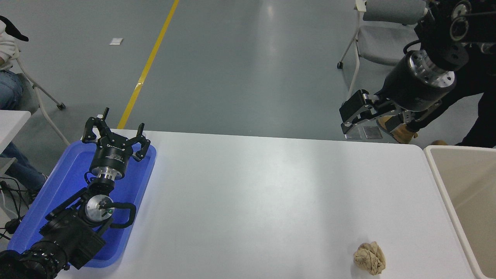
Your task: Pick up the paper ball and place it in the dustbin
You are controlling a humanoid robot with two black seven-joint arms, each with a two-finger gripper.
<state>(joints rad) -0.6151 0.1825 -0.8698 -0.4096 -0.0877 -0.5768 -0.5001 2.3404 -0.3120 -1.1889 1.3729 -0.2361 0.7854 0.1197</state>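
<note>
We are at the reach: our right gripper point(358, 123), jaws fully open and empty, must descend to the ball point(369, 257) beside the bin point(445, 182).

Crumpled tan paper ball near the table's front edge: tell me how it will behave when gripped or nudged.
The crumpled tan paper ball looks light and will probably squash under closing fingers. Its lumpy, wrinkled surface should grip well, and it would likely skid or tumble, not roll smoothly.

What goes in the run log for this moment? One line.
right gripper raised, empty | paper ball on table | dustbin at right | left gripper over blue tray
</note>
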